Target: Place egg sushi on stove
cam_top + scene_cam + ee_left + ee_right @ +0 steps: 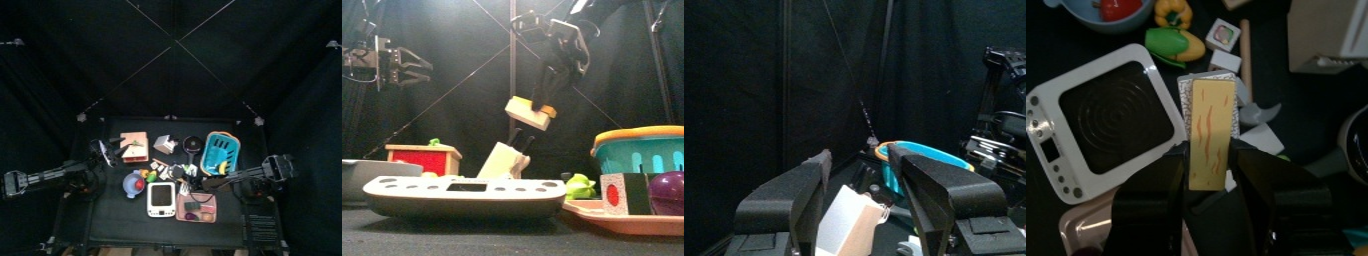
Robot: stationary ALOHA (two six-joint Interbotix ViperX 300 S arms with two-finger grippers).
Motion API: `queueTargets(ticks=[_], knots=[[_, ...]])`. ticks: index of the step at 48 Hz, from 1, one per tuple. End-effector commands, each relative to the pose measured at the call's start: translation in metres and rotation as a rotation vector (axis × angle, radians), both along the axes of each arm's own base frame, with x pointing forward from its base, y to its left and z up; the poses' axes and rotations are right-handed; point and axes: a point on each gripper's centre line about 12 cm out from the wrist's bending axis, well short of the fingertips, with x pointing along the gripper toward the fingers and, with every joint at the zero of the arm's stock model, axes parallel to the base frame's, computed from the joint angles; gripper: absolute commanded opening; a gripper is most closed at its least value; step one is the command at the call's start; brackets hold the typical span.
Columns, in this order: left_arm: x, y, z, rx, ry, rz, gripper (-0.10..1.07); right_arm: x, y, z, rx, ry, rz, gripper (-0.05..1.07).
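The egg sushi (1212,133) hung in the right gripper (1213,180), clamped between its jaws above the black table (114,215) — just beside the stove (1104,118), lower middle of the top view. Black curtains (171,50) closed the pen; the left gripper (871,190) stood open, empty, at the left.

1 stove (1104,118), 1 egg sushi (1212,130), 1 pink tray (199,208), 1 teal basket (221,150).
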Motion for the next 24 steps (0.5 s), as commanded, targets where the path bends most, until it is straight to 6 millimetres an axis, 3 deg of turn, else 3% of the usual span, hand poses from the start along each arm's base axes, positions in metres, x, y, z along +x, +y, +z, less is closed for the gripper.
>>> queueTargets(ticks=[1,13,24], knots=[[0.002,0.001,0.006,0.009,-0.012,0.002,0.86,0.012,0.006,0.019,0.004,-0.056,0.013,0.67],[0.002,0.001,0.006,0.009,-0.012,0.002,0.86,0.031,0.018,0.017,0.047,0.026,0.072,0.67],[0.002,0.001,0.006,0.011,-0.013,-0.001,0.86,0.058,0.03,-0.001,0.072,0.226,0.236,0.67]])
